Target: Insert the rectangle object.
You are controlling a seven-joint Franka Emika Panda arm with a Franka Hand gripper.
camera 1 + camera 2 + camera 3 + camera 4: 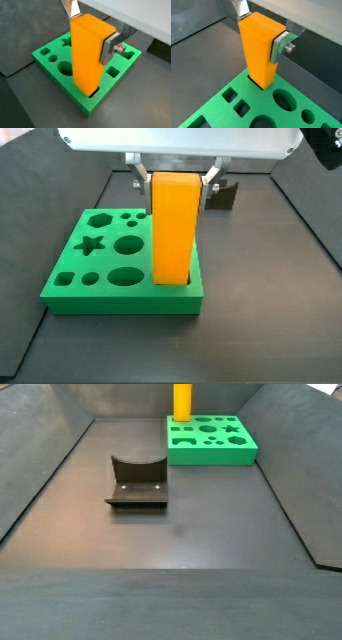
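The rectangle object [89,55], a tall orange-yellow block, stands upright with its lower end in the rectangular hole at a corner of the green board [50,67]. My gripper [89,37] is shut on the block's upper part, one silver finger on each side. Both show in the other wrist view: block [258,50], board [218,107], gripper [259,37]. In a side view the block [174,228] rises from the board's [120,300] near right corner, with the gripper [175,190] at its top. In the other side view the block [182,402] stands at the board's [214,454] far left corner.
The board has several other shaped holes: a star, circles and small squares. The dark fixture [136,484] stands on the dark floor well away from the board, and shows behind the block in a side view [225,196]. Sloped dark walls border the floor.
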